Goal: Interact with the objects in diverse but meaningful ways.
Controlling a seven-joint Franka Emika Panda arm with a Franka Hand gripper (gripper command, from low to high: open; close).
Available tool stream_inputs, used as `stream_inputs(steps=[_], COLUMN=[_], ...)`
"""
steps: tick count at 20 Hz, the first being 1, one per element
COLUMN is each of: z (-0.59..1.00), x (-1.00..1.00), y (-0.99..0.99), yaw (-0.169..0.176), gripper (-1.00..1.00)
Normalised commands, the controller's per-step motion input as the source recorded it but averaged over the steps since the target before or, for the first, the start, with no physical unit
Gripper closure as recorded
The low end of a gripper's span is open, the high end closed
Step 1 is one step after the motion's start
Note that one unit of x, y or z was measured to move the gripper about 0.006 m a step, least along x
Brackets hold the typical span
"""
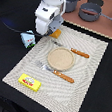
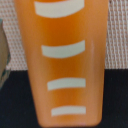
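gripper (image 1: 54,31): wide open | bread loaf (image 2: 64,62) fills wrist view, beside carton (image 1: 28,38) | risk: we nudge carton over

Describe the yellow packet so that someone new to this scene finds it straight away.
Start at the pale woven placemat on the dark table, with a round tan plate near its middle. Go to the mat's near corner on the exterior view's left: the yellow packet lies flat there. It is the only yellow thing, a small rectangle with red and green marks, well apart from the orange-handled cutlery by the plate.
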Motion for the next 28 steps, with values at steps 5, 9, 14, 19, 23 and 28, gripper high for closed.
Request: stream_inputs(steps=[5,9,14,19,23,28], z=[-0.31,-0.27,-0.26,-0.07,0.55,0.46], x=[0.02,0.04,0.05,0.10,0.22,0.14], y=[0.08,0.08,0.06,0.18,0.66,0.73], yaw=[0.007,0.011,0.011,0.033,0.084,0.100], gripper=[1.00,1.00,1.00,1.00,1.00,1.00])
